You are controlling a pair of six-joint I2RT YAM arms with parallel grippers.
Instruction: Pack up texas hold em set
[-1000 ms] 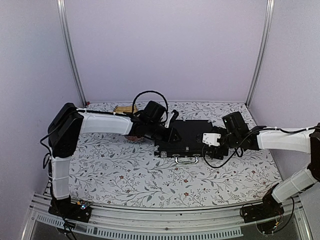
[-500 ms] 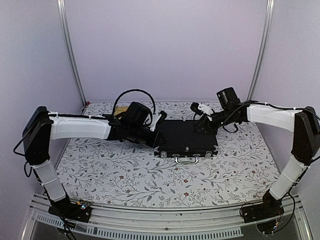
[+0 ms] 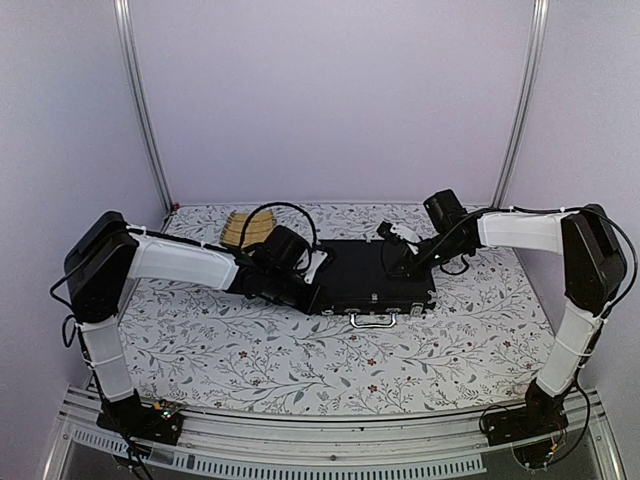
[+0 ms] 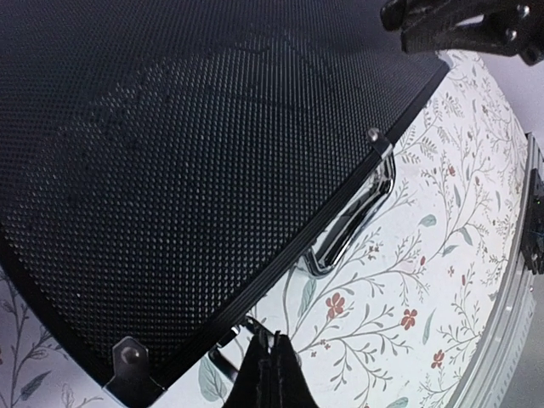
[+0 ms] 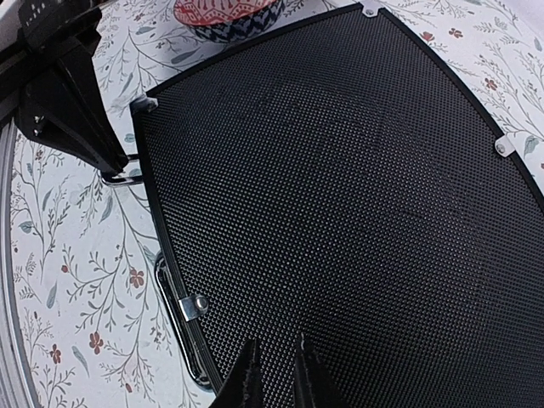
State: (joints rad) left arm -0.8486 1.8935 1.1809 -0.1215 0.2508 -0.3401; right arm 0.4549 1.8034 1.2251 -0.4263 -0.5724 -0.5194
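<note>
Two grippers tend the shut black briefcase (image 3: 370, 272) on the table (image 3: 300, 360). The left gripper (image 4: 271, 347) has its jaws closed by the briefcase's near left corner. The right gripper (image 5: 276, 347) has its jaws slightly parted over the lid.

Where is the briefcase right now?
Top view: the briefcase lies closed at mid-table, between the left hand and the right hand, its handle facing front.

Top view: a table (image 3: 300, 370) under a white cloth printed with grey leaves and red flowers is filling the lower half. A plain lilac back wall (image 3: 330, 100) is rising at 12 o'clock. One aluminium post (image 3: 143, 110) is standing at 11 o'clock, a second post (image 3: 520, 110) at 1 o'clock. A metal rail (image 3: 330, 440) is running along 6 o'clock. Soft, even light is falling.
</note>
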